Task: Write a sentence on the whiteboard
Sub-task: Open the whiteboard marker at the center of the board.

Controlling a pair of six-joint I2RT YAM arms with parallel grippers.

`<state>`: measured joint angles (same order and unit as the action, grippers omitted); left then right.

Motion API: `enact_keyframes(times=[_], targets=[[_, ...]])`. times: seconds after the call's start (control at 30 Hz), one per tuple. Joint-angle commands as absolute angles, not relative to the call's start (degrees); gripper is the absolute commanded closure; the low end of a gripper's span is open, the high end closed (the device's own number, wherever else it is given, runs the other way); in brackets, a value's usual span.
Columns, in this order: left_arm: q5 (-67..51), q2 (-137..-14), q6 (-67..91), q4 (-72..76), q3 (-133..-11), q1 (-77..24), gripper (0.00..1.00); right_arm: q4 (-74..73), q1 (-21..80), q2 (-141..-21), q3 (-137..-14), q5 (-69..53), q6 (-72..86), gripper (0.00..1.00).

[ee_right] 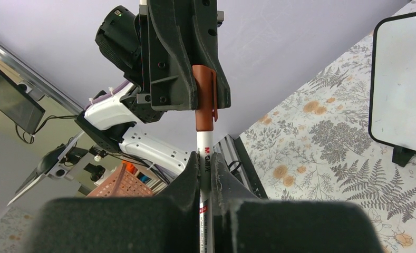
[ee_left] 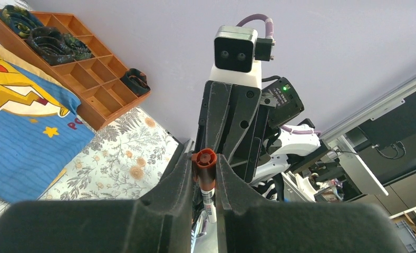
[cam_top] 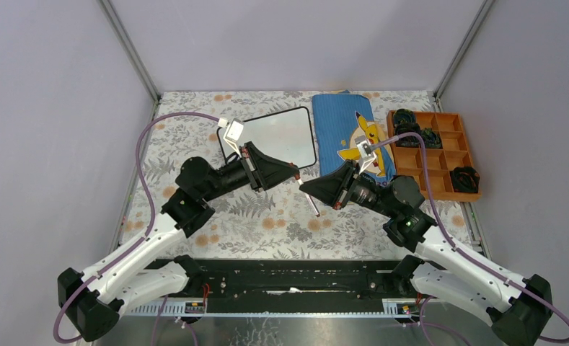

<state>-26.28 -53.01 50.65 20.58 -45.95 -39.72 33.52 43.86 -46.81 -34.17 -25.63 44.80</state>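
Plain lilac walls (cam_top: 296, 36), metal corner posts (cam_top: 130, 47), floral-patterned tabletop (cam_top: 267, 216), soft even light.

Glossy, smooth whiteboard (cam_top: 281, 137) at upper centre, thin black plastic rim. Soft woven blue cloth (cam_top: 335, 130) beside it. Matt wooden tray (cam_top: 451, 122) at right. Matt floral tablecloth (cam_top: 267, 216). Smooth, shiny plastic marker (ee_right: 204, 138).

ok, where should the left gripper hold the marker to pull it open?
On the red-brown cap, pads across its round sides, coming in square to the marker's long axis and leaving the clip free. The right gripper clamps the white barrel just below, so the pull should run straight along it. The left gripper is shut on it that way.
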Motion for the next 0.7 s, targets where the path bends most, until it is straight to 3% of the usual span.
enact_keyframes(times=[0.0,0.67], targets=[[-17.22,-51.00,48.05,27.39,-50.22,-37.95,1.00,29.27,43.91,-45.09,-32.89,-28.77,44.27,1.00],[-12.02,-49.57,44.22,24.18,-50.36,-37.97,1.00,27.73,43.86,-41.92,-31.94,-27.89,44.35,1.00]])
